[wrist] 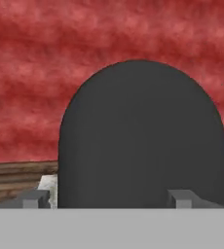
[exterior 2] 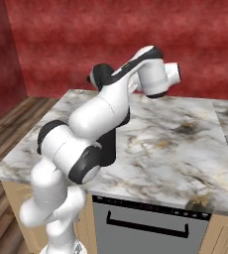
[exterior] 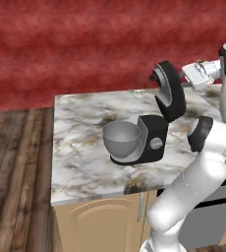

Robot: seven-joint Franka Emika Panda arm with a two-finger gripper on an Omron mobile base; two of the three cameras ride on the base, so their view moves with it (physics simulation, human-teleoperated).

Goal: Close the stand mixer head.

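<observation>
Up close in the hand view, the gripper (wrist: 106,198) shows two small grey fingertips (wrist: 34,198) spread wide apart at the bottom edge, one at 7 o'clock and one at 5 o'clock, with the rounded black back of the mixer head (wrist: 143,136) between and beyond them. The jaws are released and grasp nothing; whether a fingertip touches the black surface cannot be told.

From the left base view, the marble counter (exterior: 80,147) carries the grey bowl (exterior: 121,138) at its middle, then the boxy black mixer base (exterior: 153,138) with its grey knob just to the right. The mixer head (exterior: 169,91) stands tilted up and back above the base, at about 1 o'clock from the bowl, its front end raised well clear of the bowl. The white hand (exterior: 199,74) sits just right of the head's upper back, reaching in from 3 o'clock.

The arm (exterior 2: 101,119) rises from the lower left of the right base view, folds at the elbow, and stretches toward 1 o'clock over the counter.
</observation>
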